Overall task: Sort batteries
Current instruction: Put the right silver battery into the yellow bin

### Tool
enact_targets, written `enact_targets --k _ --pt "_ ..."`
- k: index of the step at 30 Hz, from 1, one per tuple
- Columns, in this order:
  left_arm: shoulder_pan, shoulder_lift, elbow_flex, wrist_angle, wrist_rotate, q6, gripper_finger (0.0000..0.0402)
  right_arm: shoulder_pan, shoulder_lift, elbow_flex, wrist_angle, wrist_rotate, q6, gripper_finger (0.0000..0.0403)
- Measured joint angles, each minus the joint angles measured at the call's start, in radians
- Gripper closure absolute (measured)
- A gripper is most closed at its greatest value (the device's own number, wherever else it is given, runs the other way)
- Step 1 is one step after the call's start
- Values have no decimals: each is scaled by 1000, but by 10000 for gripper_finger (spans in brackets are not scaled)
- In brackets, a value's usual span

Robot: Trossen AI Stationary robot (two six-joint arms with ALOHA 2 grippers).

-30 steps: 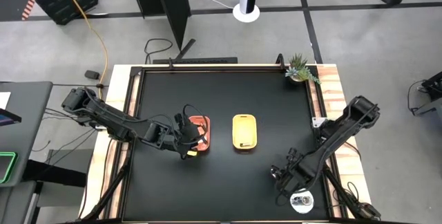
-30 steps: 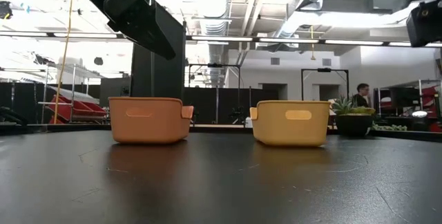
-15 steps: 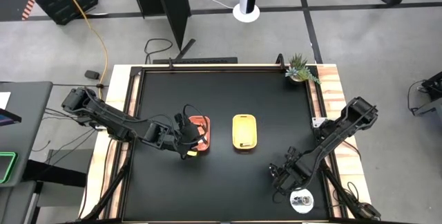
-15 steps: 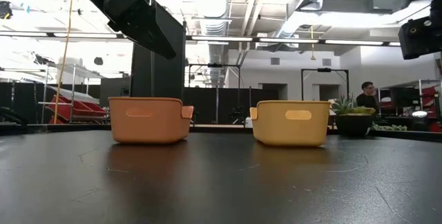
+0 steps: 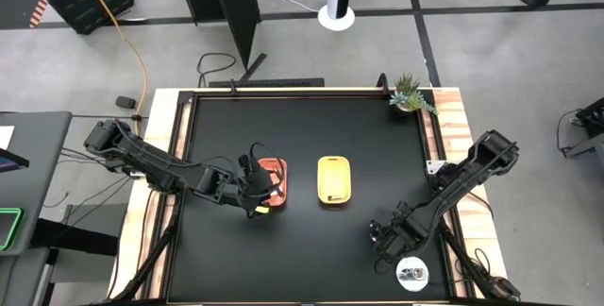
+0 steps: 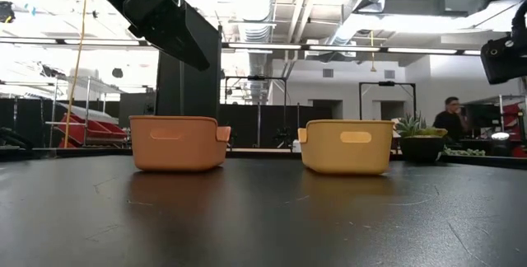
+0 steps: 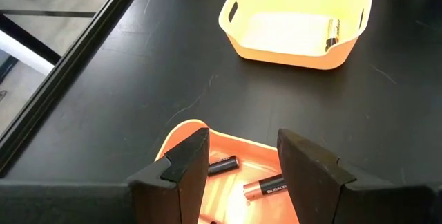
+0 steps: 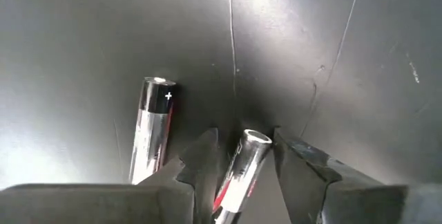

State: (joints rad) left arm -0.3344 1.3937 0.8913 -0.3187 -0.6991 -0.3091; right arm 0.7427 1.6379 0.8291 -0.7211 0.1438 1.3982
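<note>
My right gripper [image 8: 243,144] [image 5: 379,238] is open and points down at the black table near its near right corner. A silver and red battery [image 8: 238,169] lies between its fingers; whether a finger touches it I cannot tell. A second battery [image 8: 153,131], silver and black with a plus mark, lies on the table beside it. My left gripper [image 7: 242,151] [image 5: 257,200] hovers open over the near end of the orange tray [image 5: 273,179], where two batteries [image 7: 266,186] lie. The yellow tray [image 7: 297,20] holds one battery [image 7: 331,32].
A round silvery-white disc [image 5: 411,272] sits on the table just near-right of my right gripper. A small potted plant [image 5: 411,93] stands at the far right corner. The two trays [image 6: 177,143] [image 6: 346,146] stand side by side mid-table, with bare black table all around them.
My right gripper has shifted a little toward the table's left and far side, off the white disc, which now shows whole. In the low view that arm has come lower. My left arm has kept still.
</note>
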Motion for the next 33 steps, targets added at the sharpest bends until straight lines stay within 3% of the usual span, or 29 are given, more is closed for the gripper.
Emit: enact_targets --k 6,18,33 --pt "0 0 0 -1 0 0 235 4 0 -9 4 -1 -5 253" --pt "0 0 0 -1 0 9 235 2 2 -10 4 -8 -46 356" --pt "0 0 0 0 0 14 235 -47 -53 -16 3 18 -148 366"
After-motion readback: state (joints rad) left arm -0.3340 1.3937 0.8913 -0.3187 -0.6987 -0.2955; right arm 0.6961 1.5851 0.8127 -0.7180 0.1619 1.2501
